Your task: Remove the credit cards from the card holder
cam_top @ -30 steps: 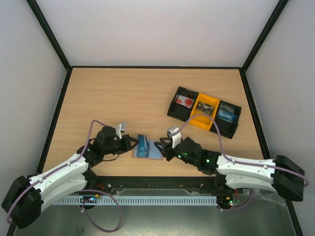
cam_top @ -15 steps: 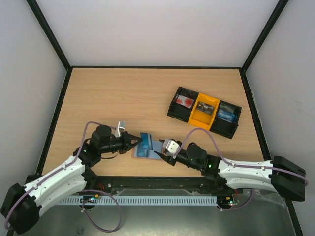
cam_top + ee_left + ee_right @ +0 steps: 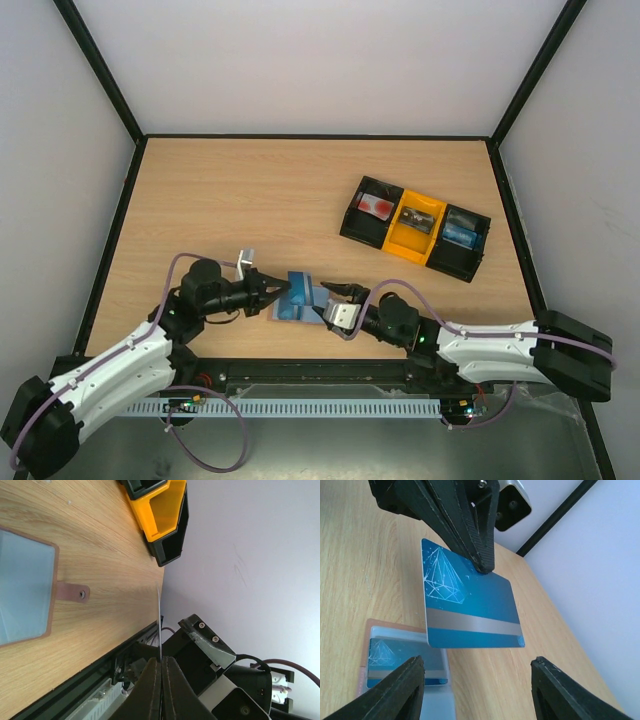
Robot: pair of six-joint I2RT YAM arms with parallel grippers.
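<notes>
A blue credit card (image 3: 470, 605) with a silver stripe hangs above the table, and my left gripper (image 3: 278, 293) is shut on its top edge. In the left wrist view the credit card (image 3: 159, 625) shows edge-on, rising out of the closed left gripper (image 3: 161, 662). Below it lies the card holder (image 3: 290, 313), blue-grey with brown edging; in the right wrist view the card holder (image 3: 395, 667) shows another blue card inside. My right gripper (image 3: 480, 690) stands open just short of the hanging card, touching nothing.
A black-and-yellow three-compartment tray (image 3: 347, 228) sits at the right back of the table, with cards in its compartments. The card holder's brown tab (image 3: 72, 591) sticks out toward the tray side. The table's near edge and rail (image 3: 300, 372) run just below both grippers.
The right gripper has opened wider and turned to face the card. The left gripper has kept its hold and carried the card a little to the right, above the holder.
</notes>
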